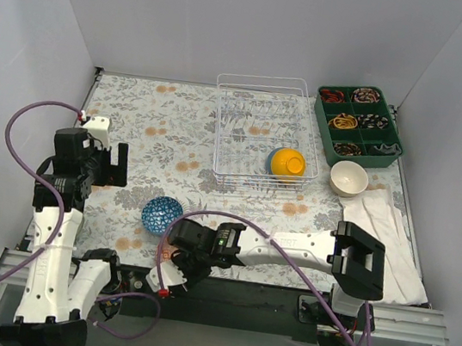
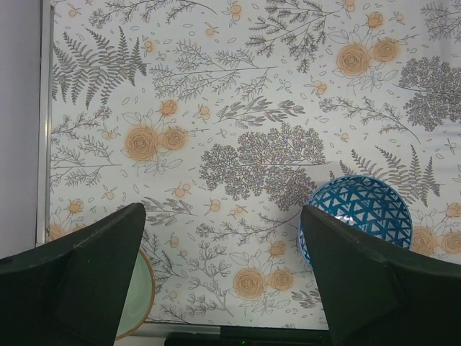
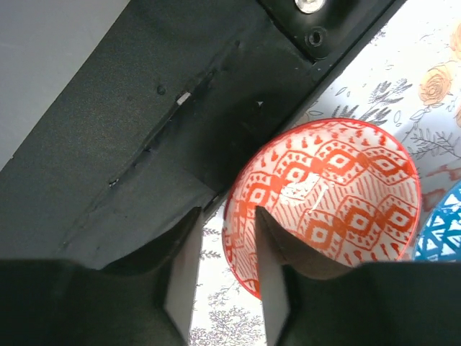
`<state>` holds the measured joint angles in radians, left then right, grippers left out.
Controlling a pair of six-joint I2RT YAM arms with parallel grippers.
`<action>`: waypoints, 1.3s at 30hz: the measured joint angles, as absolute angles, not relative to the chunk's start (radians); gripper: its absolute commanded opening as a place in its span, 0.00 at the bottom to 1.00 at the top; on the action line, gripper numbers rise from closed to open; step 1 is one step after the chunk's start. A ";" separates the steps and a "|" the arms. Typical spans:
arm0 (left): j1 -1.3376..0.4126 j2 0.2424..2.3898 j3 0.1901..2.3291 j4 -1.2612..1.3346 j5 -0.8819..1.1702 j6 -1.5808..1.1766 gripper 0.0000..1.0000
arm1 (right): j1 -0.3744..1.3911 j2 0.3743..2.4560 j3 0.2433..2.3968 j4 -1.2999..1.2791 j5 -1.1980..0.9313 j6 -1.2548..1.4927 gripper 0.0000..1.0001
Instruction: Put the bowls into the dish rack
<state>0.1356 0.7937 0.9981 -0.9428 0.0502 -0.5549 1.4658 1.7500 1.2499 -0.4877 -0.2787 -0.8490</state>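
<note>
My right gripper [image 3: 223,288] straddles the rim of the red-and-white patterned bowl [image 3: 338,209] at the table's front edge. One finger is inside the bowl, the other outside with a gap to the wall, and it is closing. In the top view that gripper [image 1: 174,273] hides this bowl. The blue-patterned bowl [image 1: 161,214] sits just beyond it. My left gripper [image 2: 223,288] hangs wide open and empty above the mat, between a pale mint bowl [image 2: 137,295] and the blue-patterned bowl [image 2: 360,209]. An orange-yellow bowl [image 1: 286,163] stands in the white wire dish rack [image 1: 218,119]. A cream bowl [image 1: 349,179] sits right of the rack.
A dark green compartmented tray [image 1: 395,150] of small items stands at the back right. A white cloth [image 1: 383,235] lies along the right side. The black front ledge [image 3: 144,144] runs close in front of the red-and-white bowl. Grey walls enclose the table.
</note>
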 measured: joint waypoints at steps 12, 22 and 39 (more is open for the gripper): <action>0.136 0.781 1.023 -0.951 0.099 -0.555 0.90 | 1.483 1.750 1.212 -0.464 -0.202 -0.883 0.01; 0.136 0.816 1.103 -0.968 0.194 -0.542 0.84 | 1.490 1.665 1.269 -0.701 -0.144 -0.860 0.01; -0.045 1.432 1.592 -0.774 0.344 -0.496 0.64 | 0.728 1.649 1.814 -0.789 -0.488 -0.568 0.01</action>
